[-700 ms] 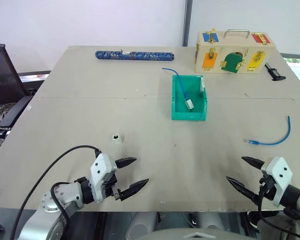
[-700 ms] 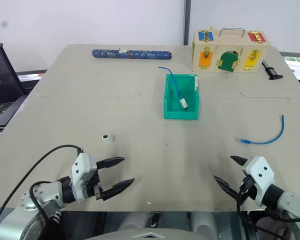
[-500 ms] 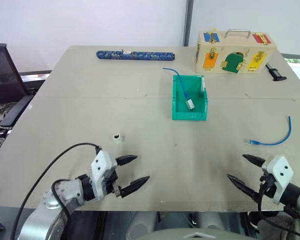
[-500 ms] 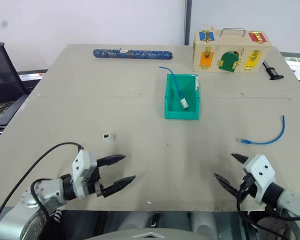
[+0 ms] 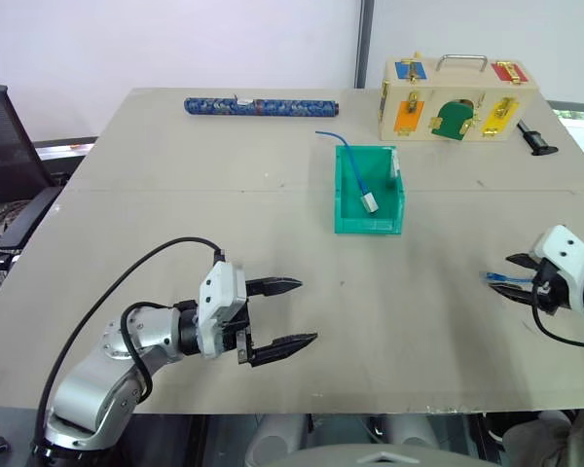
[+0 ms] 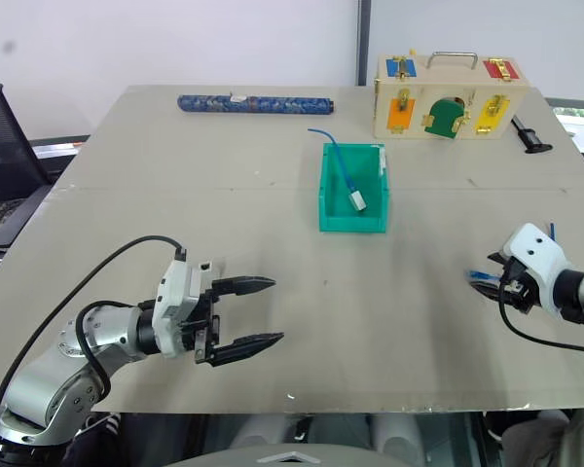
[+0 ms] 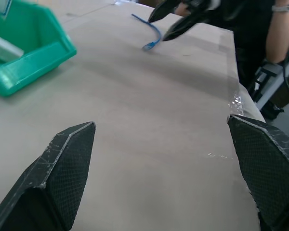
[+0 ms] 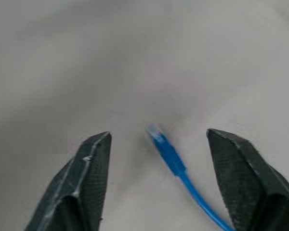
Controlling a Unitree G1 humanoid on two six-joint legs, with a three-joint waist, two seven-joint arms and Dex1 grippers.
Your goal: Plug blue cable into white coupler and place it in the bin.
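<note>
Pickup step: right hand (image 8: 156,159) is hovering wide open and empty, straddling the clear plug end of the blue cable (image 8: 171,156) lying on the matte beige surface (image 5: 175,214), right side. Next: lowering and pinching the thin flexible cord just behind the plug. Left hand (image 5: 282,313) is gaping fully, empty. Glossy teal bin (image 5: 350,219) is sitting mid-surface.

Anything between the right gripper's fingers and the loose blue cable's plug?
No. The right wrist view shows the thin bright-blue cable's clear-tipped plug on bare table between the open right gripper's black fingers, untouched.
</note>
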